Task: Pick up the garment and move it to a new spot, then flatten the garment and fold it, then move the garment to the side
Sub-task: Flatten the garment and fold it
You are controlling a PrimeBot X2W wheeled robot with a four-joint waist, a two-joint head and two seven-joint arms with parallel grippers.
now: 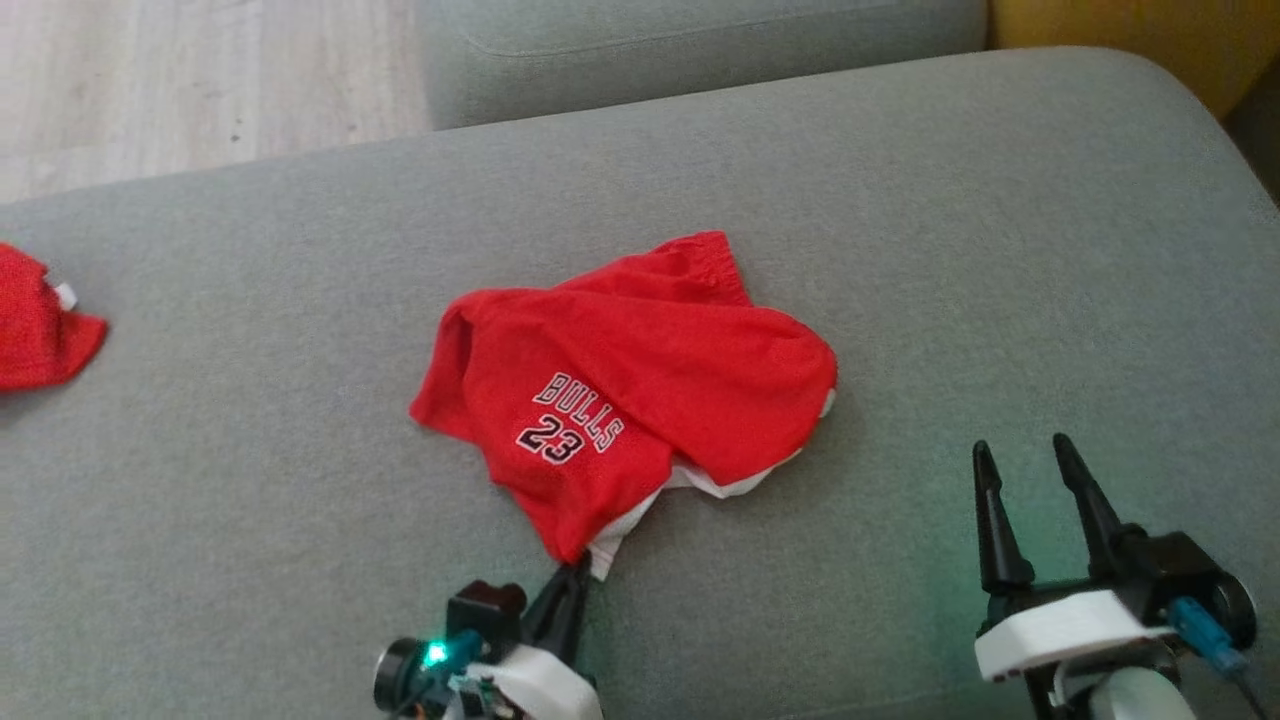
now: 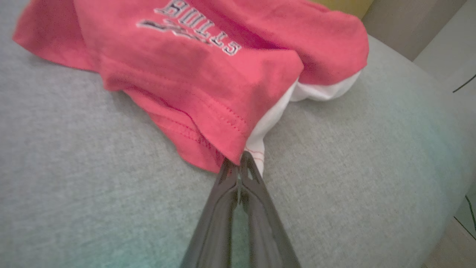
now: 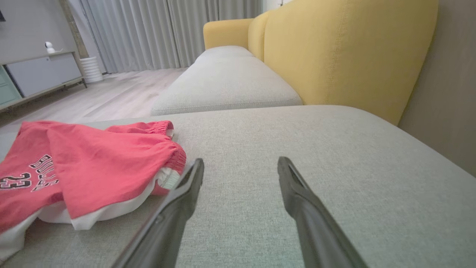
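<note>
The garment [image 1: 640, 370] is a red piece with a white lining and "BULLS 23" lettering, lying crumpled in the middle of the grey cushion [image 1: 900, 200]. My left gripper [image 1: 575, 572] is shut on its near corner, where the red hem and white lining meet. In the left wrist view the fingertips of that gripper [image 2: 240, 162] pinch the garment [image 2: 208, 74] at that corner. My right gripper [image 1: 1020, 455] stands open to the right of the cloth, touching nothing. The right wrist view has the right gripper [image 3: 240, 167] open above bare cushion, with the garment [image 3: 93, 160] to its left.
Another red cloth [image 1: 35, 320] lies at the cushion's left edge. A second grey cushion [image 1: 700, 50] sits behind, with wooden floor [image 1: 200, 80] at the far left. A yellow sofa back [image 3: 334, 48] borders the right side.
</note>
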